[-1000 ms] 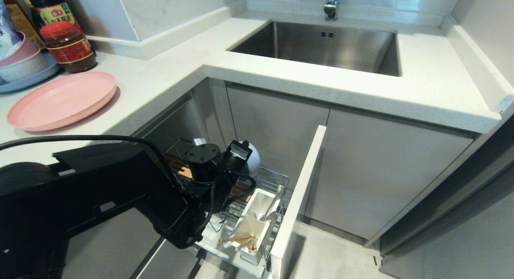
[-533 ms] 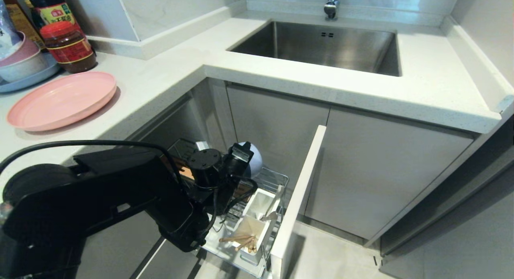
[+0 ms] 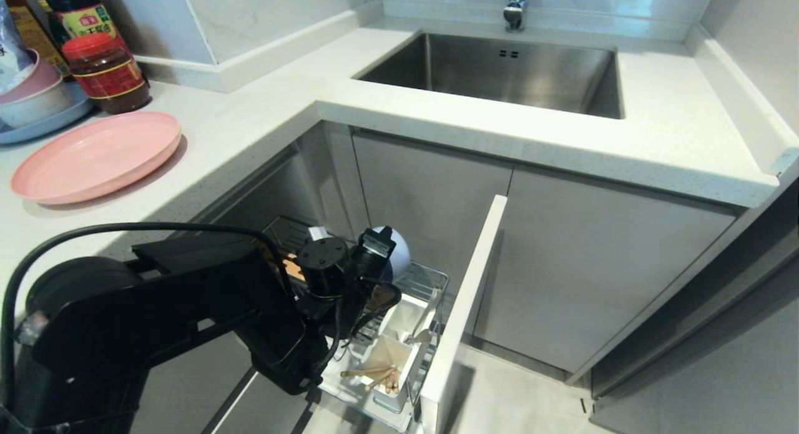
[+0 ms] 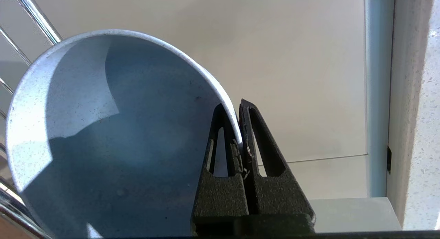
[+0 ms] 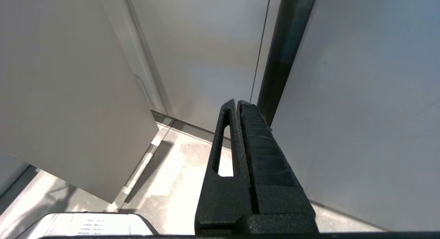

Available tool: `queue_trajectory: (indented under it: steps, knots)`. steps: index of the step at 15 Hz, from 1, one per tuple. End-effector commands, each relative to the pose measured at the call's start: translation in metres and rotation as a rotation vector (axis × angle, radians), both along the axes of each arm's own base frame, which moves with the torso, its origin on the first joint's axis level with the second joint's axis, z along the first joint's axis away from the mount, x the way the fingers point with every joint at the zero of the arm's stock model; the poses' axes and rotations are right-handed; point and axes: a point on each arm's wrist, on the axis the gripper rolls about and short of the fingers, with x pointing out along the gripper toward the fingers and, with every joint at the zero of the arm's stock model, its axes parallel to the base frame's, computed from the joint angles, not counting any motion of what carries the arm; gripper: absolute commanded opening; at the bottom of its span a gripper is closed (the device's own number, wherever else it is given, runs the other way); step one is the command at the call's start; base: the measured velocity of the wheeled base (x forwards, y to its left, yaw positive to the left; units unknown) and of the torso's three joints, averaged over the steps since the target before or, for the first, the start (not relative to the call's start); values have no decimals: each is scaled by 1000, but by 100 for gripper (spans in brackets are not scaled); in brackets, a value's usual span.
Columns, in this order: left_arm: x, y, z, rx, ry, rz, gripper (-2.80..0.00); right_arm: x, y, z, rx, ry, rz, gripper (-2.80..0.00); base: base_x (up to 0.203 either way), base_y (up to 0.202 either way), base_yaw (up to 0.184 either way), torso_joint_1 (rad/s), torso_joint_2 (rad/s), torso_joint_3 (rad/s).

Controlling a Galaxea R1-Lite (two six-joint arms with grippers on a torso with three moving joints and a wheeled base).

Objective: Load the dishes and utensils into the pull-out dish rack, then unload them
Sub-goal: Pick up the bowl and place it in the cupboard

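1. Moved since a second ago: left arm [image 3: 168, 315], shifted right and further into view, carrying the pale blue-grey bowl [image 3: 398, 254] slightly lower and right above the pull-out dish rack [image 3: 431, 281].
2. White counter [image 3: 262, 122]: pink plate [image 3: 95, 156] lies flat at its left, beside a red-lidded jar [image 3: 106, 72] and stacked bowls [image 3: 31, 93].
3. Sink [image 3: 499, 72]: set in the counter behind.
4. Left arm hides most of the rack's wire dividers.
5. Left gripper [image 4: 239, 137]: clamped on the bowl's rim, one finger inside, one outside.
6. Right gripper [image 5: 237, 106]: fingers together, nothing between them, near the cabinet fronts.
7. White utensil box [image 3: 393, 353]: holds chopsticks [image 3: 374, 376]; metal utensils [image 3: 426, 325] stand in the next compartment.
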Motion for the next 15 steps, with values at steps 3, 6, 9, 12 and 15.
queue_trajectory:
  steps: [3, 6, 9, 12, 15]
  knots:
    - [1, -1, -8, -10, 0, 1, -280, 0, 0, 0, -1, 0, 0, -280, 0, 0, 0, 0, 0, 0]
    - [2, -2, -9, -9, 1, 1, -280, 0, 0, 0, -1, 0, 0, -280, 0, 0, 0, 0, 0, 0]
    - [2, -2, -11, -8, 5, 1, -280, 0, 0, 0, -1, 0, 0, -280, 0, 0, 0, 0, 0, 0]
    - [3, -2, -13, -8, 10, 2, -280, 0, 0, 0, -1, 0, -1, -280, 0, 0, 0, 0, 0, 0]
    - [4, -3, -13, -11, 8, 4, -280, 0, 0, 0, -1, 0, 0, -280, 0, 0, 0, 0, 0, 0]
